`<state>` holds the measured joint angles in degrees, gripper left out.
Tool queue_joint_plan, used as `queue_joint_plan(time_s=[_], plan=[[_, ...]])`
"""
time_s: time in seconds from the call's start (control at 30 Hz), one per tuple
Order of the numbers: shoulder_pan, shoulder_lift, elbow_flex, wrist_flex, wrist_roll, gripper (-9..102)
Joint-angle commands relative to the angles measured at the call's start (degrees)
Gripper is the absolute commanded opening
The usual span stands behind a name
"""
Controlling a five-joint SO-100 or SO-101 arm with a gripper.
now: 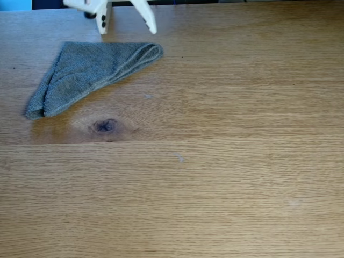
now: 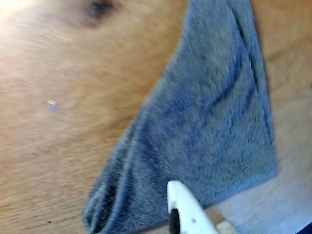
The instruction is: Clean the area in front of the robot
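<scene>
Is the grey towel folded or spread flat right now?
Folded. The grey towel lies as a triangle with doubled layers showing at its rounded edge near the gripper; the wrist view shows creases.

Light-brown wood-grain tabletop (image 1: 226, 183), dark knot (image 1: 104, 126); folded grey towel (image 1: 91, 72) lying flat, upper left.

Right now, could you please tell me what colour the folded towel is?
The towel is grey, slightly blue-tinged; the fixed view shows it best.

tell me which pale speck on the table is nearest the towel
The speck just below the grey towel; the other speck lies farther down, past the dark knot.
</scene>
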<state>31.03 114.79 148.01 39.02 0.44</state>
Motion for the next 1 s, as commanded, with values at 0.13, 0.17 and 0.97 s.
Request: queue_joint_plan(time_s=[0.13, 0.17, 0.97], plan=[[6.59, -16.52, -5.62, -15.29, -0.88, 49], [6.86, -18.46, -5.62, -17.14, -1.23, 49], [10.63, -52.56, -6.50, -52.21, -15.03, 43]])
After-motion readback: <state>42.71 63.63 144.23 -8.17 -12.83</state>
